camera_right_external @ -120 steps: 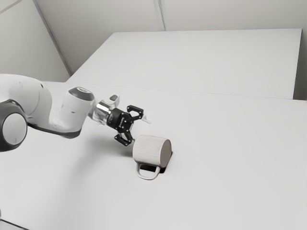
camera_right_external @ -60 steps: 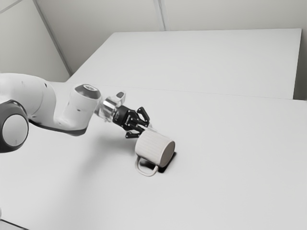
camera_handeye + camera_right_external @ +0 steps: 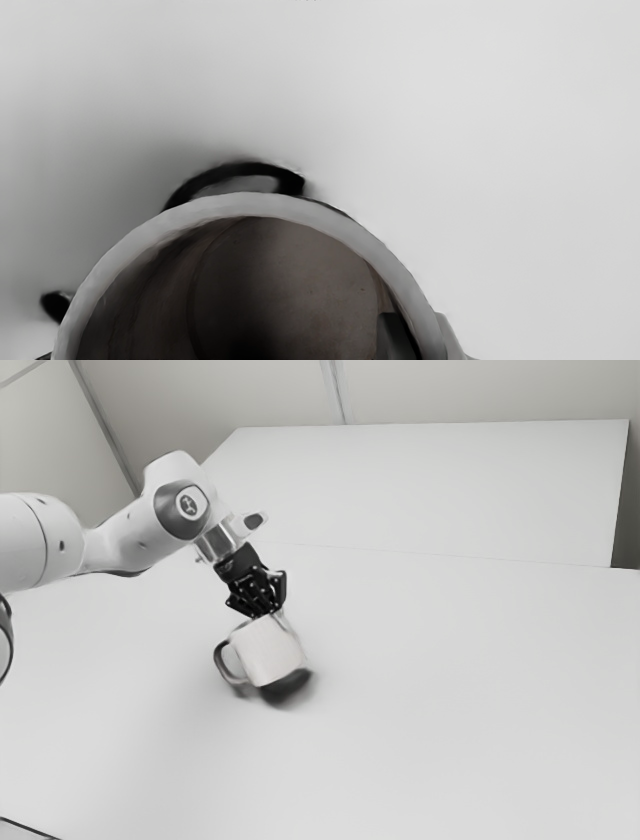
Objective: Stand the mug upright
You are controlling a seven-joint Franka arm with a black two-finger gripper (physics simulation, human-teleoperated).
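Mug: the pale mug [image 3: 270, 652] leans at a tilt at the desk, its mouth turned up toward the gripper [image 3: 270, 613] and its base angled down, toward the exterior view's right.
Base: dark shade lies at its underside; whether the base touches the desk or hangs just above it, I cannot tell.
Handle: the handle [image 3: 226, 663] sticks out toward the exterior view's left; in the wrist view it curves dark beyond the rim [image 3: 260, 204].
Jaws: closed on the mug's wall at the rim, one finger inside the mouth and the other outside.
Inner finger: its dark pad [image 3: 392, 335] lies against the inside of the wall, a grey bit of the outer finger [image 3: 451, 332] just across from it.
Inside of mug: brownish, deep in shadow on one side, the round floor in plain sight.
Arm: the white arm [image 3: 130, 542] comes in from the exterior view's left and slopes down to the mug.
Desk: white and smooth [image 3: 450, 710], with soft shadow around the mug.
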